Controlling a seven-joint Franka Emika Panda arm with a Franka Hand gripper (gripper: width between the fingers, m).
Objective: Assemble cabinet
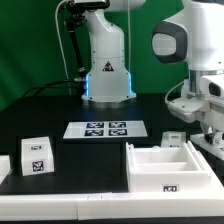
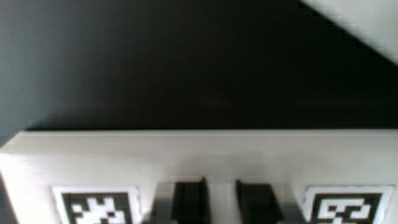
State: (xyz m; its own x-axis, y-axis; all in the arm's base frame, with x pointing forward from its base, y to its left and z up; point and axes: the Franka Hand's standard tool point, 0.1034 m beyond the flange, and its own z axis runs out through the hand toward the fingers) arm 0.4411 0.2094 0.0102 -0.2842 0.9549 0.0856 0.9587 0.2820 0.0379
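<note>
cabinet (image 1: 160, 172) | open side up (tag (image 1: 170, 187) on front) | marker board (image 1: 105, 128) apart

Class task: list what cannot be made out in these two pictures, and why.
- Wrist view: the two dark fingers are blurred and cut by the edge; open or shut unclear.
- Wrist view: the bottom edge cuts off the tags on the flat white surface.
- Exterior view: the large white plastic cabinet box: near wall hides part of its floor.
- Exterior view: left edge cuts a white piece.
</note>
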